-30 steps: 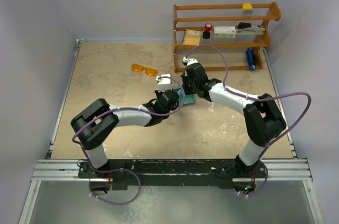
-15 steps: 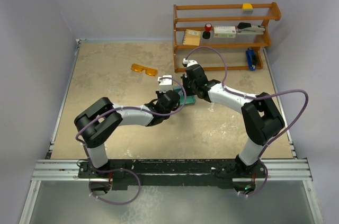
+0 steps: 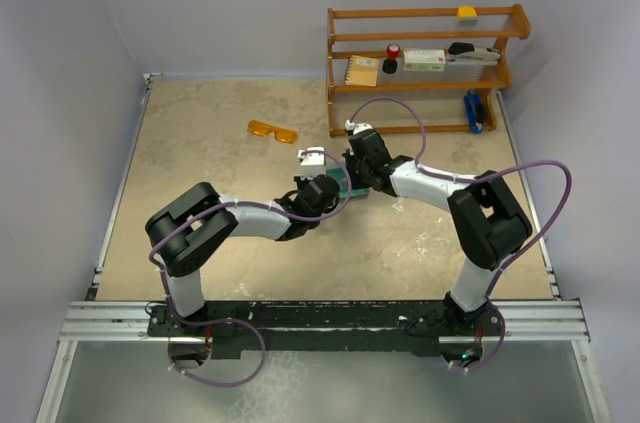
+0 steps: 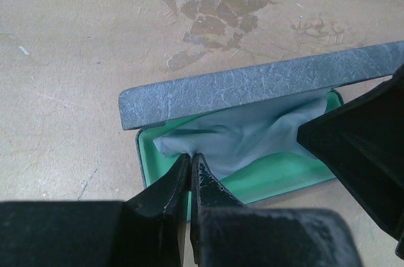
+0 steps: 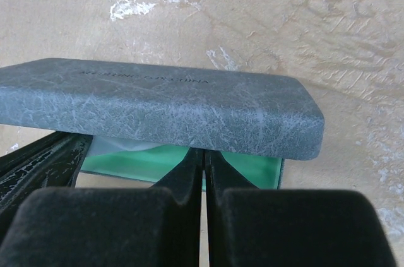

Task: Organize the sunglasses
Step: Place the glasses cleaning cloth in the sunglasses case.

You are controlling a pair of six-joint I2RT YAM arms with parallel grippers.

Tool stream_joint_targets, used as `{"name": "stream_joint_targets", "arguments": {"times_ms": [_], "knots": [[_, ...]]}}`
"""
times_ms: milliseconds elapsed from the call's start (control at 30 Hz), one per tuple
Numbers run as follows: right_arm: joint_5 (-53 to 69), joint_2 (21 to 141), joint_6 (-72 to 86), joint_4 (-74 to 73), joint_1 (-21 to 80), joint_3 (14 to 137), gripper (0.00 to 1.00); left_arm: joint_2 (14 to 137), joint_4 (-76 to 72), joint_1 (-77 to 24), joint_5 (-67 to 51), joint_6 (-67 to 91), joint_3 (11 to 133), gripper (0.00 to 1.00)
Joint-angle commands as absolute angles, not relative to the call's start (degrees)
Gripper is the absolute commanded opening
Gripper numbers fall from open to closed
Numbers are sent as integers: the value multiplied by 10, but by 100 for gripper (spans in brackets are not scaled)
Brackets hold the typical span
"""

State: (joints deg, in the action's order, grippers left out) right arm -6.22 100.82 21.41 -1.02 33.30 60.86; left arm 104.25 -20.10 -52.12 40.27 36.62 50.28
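Sunglasses [image 3: 272,130]: orange-amber, lying flat on tabletop [image 3: 200,183], far and left of both pincers, well apart from case.
Case [image 4: 278,182]: blue-grey, mid-tabletop, lid [image 5: 158,106] raised over teal interior.
Cloth [image 4: 246,134]: pale blue, crumpled inside case.
Left pincer [image 4: 190,165]: pressed together, tips at one corner of cloth; cannot tell whether cloth is pinched.
Right pincer [image 5: 203,161]: pressed together, tips tucked beneath lid edge, nothing visibly pinched.
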Motion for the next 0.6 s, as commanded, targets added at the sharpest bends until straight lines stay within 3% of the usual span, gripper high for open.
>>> {"name": "stream_joint_targets", "arguments": {"times_ms": [0,567], "knots": [[-60,1007,214,0,329,602,0,1042,-219,-517,392,386,499,0],[-61,1005,217,-8,328,585,0,1048,-200,-517,367,405,491,0]]}}
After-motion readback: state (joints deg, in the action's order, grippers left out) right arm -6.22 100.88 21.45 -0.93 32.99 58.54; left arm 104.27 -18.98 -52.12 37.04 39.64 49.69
